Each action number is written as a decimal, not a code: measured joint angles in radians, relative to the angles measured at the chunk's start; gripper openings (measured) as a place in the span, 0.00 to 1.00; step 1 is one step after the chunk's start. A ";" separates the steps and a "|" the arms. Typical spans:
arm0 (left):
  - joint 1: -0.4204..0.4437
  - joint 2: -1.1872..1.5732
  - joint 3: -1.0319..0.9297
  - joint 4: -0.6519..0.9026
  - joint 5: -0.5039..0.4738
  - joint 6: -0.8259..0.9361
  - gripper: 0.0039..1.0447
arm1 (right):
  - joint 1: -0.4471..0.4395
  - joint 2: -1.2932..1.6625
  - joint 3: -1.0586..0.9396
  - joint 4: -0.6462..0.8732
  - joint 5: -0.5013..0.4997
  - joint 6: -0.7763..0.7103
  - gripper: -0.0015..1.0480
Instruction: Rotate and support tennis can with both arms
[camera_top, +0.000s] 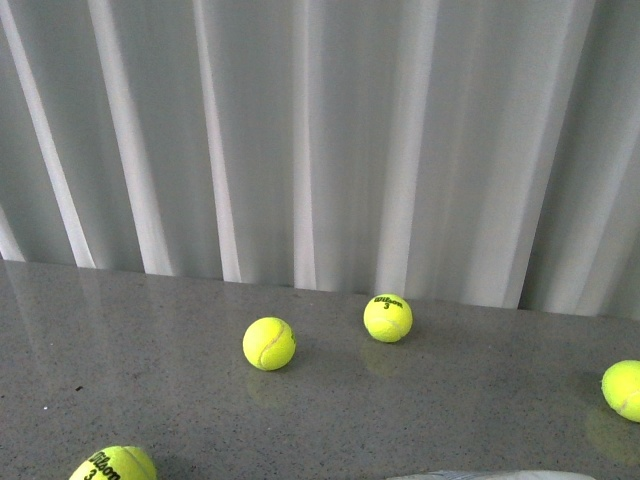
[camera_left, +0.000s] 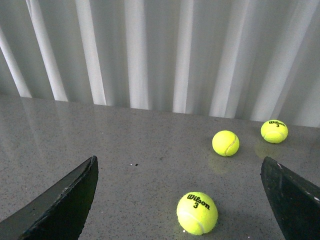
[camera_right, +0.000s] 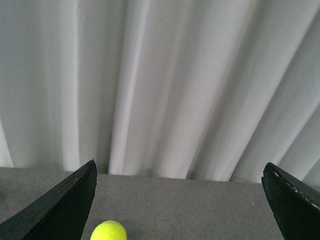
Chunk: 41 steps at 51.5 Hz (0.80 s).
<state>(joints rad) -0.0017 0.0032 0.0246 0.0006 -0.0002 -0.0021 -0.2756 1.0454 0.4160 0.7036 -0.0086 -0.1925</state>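
Tennis can: not discernible.
Black flat-fingered left gripper (camera_left: 179, 160): spread wide, empty (likely readied for grasping).
Black flat-fingered right gripper (camera_right: 180, 164): same.

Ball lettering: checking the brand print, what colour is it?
Black on the near yellow-green ball, clearest in the left wrist view.

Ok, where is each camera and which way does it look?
Front view: on the robot's body, facing over the table to the curtain; no arm shows.
Left wrist view: on the left arm, past the open left pincer, over the table.
Right wrist view: on the right arm, aimed mostly at the curtain; right pincer open.
Shared: front and left wrist both show the plain ball and far Wilson ball.
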 joint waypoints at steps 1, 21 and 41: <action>0.000 0.000 0.000 0.000 0.000 0.000 0.94 | -0.012 -0.007 -0.015 0.012 -0.008 0.012 0.93; 0.000 0.000 0.000 0.000 -0.001 0.000 0.94 | 0.021 -0.188 -0.289 0.004 -0.235 0.174 0.45; 0.000 0.000 0.000 0.000 0.000 0.000 0.94 | 0.156 -0.448 -0.375 -0.158 -0.108 0.181 0.03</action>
<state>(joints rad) -0.0017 0.0032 0.0246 0.0006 -0.0002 -0.0025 -0.1196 0.5972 0.0414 0.5457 -0.1162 -0.0116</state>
